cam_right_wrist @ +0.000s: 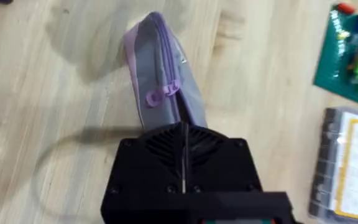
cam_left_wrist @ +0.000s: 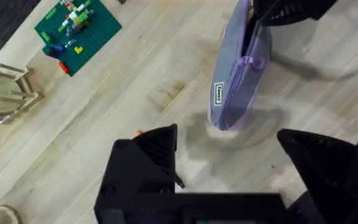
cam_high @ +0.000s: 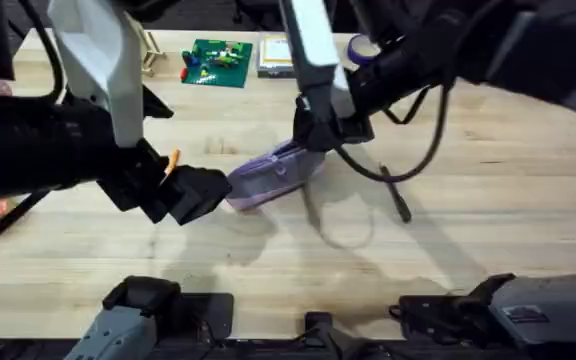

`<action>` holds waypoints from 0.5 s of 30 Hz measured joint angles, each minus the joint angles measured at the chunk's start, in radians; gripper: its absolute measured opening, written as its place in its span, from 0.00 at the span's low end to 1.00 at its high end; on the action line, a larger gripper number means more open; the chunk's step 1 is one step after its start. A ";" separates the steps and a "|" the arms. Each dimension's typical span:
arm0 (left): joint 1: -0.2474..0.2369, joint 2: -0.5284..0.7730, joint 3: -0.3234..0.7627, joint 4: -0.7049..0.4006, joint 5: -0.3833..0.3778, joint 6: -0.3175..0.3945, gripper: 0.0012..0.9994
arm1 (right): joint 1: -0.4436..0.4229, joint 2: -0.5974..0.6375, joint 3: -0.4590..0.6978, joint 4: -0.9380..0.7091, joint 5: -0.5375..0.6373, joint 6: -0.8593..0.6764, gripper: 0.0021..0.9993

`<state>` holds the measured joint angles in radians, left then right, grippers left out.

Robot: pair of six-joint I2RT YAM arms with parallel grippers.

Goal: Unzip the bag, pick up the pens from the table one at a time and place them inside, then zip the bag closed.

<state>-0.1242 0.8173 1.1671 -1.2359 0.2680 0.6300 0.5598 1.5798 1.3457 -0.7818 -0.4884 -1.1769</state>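
- The left tool (cam_high: pixel 193 193) hangs nearest the arms' bases, left of centre in the overhead view, high above the light butcher-block wooden worktop (cam_high: pixel 268 260); its two black fingers (cam_left_wrist: pixel 145 155) stand well spread with bare wood between them in the left wrist view.
- A slim orange pen (cam_high: pixel 173 160) shows as a short orange tip right beside that tool, the rest hidden behind the arm (whether the fingers touch it cannot be told).
- Just beyond the left tool lies the small soft lavender-purple pencil pouch (cam_high: pixel 268 178), elongated, running slantwise up and to the right; its near end rests on the worktop, apart from the left fingers.
- The pouch carries a small white label on its side and a lilac zipper pull (cam_right_wrist: pixel 162 94) partway along its length.
- The right tool (cam_high: pixel 313 132) is pressed together in the air above the far end of the pouch, its black fingers meeting edge to edge in the right wrist view.
- A slim black pen (cam_high: pixel 396 195) lies on the worktop to the right of the pouch, well apart from both tools.
- Farther back sit a green building-brick baseplate with small coloured pieces (cam_high: pixel 218 62) and a flat clear plastic box (cam_high: pixel 276 55) beside it.
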 joint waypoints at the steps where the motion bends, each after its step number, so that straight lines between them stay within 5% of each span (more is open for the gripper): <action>1: 0.000 0.000 0.000 -0.003 0.000 0.000 0.99 | 0.000 0.017 0.000 0.000 0.000 -0.003 0.03; 15: 0.000 0.000 0.000 -0.017 0.000 0.000 0.99 | 0.000 0.148 0.000 0.089 -0.005 -0.007 0.03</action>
<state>-0.1242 0.8173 1.1671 -1.2530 0.2680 0.6300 0.5598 1.7283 1.3457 -0.6925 -0.4938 -1.1839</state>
